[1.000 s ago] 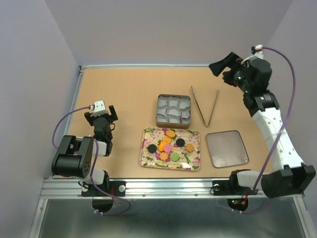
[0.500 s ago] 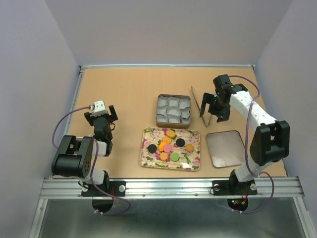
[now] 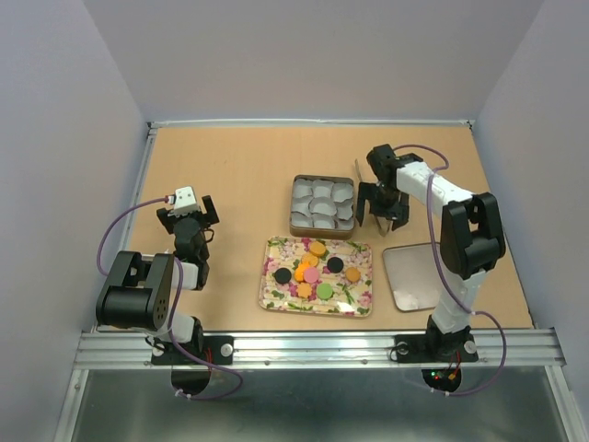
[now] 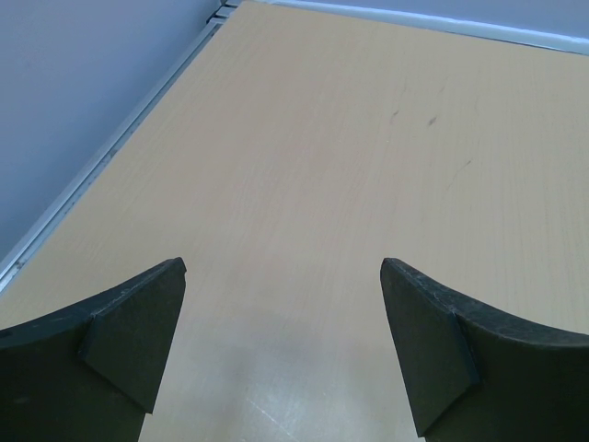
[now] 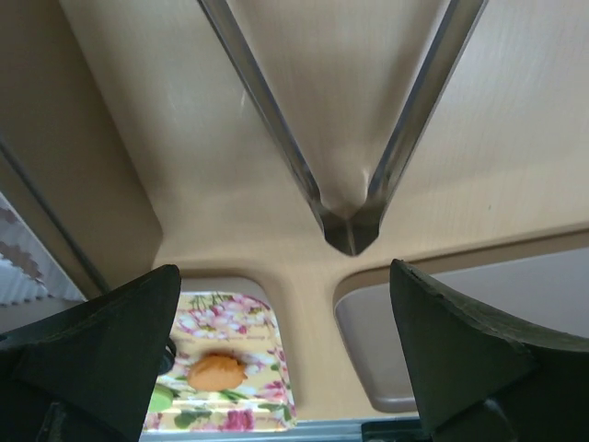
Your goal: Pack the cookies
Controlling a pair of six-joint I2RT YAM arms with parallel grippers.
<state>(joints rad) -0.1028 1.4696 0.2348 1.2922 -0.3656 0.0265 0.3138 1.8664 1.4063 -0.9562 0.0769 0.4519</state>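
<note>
Several cookies in orange, black, pink, yellow and green lie on the floral tray at the table's middle front. One orange cookie shows in the right wrist view. My right gripper hangs open over the metal tongs, to the right of the tin of white paper cups. In the right wrist view the tongs' hinge lies just ahead of the open right gripper, with nothing between the fingers. My left gripper rests open at the left over bare table, and the left wrist view shows it empty.
A silver lid lies flat to the right of the floral tray, near the right arm's base. The purple walls close in the table on three sides, with a metal rail along the back edge.
My right arm has swung down from the far right corner and moved left to hang over the tongs. The left arm has not moved.
</note>
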